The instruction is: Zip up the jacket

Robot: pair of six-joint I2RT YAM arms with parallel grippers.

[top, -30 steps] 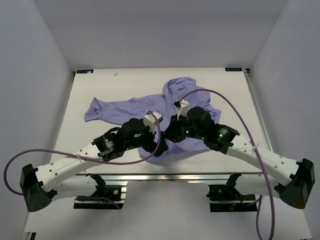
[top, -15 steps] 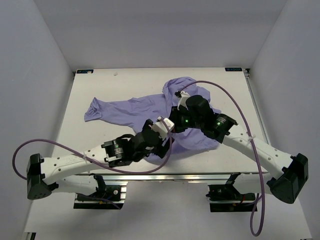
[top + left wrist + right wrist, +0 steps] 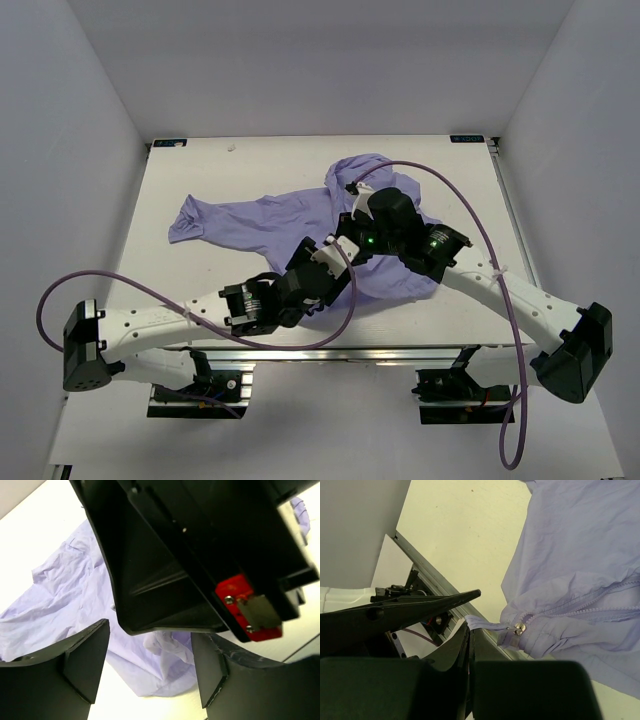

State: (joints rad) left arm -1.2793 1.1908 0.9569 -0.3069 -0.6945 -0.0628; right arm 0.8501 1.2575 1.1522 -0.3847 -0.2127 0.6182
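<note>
**Right fingers pinch the zip's pull tab; left fingers stand open**

Top view: the jacket (image 3: 270, 215) lies crumpled on the worktop (image 3: 200, 165). One sleeve stretches out to the left and the hood is bunched at the far side. The left arm (image 3: 170, 320) and right arm (image 3: 500, 290) both reach in, and their ends meet over the jacket's near hem, right of its middle. The wrists hide the fingers here, so their width cannot be told from above.

Left wrist view: the left fingers (image 3: 92, 655) stand well apart with nothing gripped between them. Wrinkled jacket cloth shows through the gap, and I cannot tell whether either finger touches it. The black body of the right arm's end, with a red block (image 3: 245, 592) on it, fills the picture just above the gap.

Right wrist view: the right fingers (image 3: 470, 647) are pressed together on a pale pull tab (image 3: 481, 624). The tab runs straight to the metal slider (image 3: 520, 628), which sits at a bunched fold of the jacket's edge. Zip teeth (image 3: 600, 605) run on from the slider along the cloth. A dark left finger lies just beside the tab, on the side away from the jacket, and seems not to touch it. The worktop's metal rail (image 3: 427, 572) passes beyond the fold.
</note>
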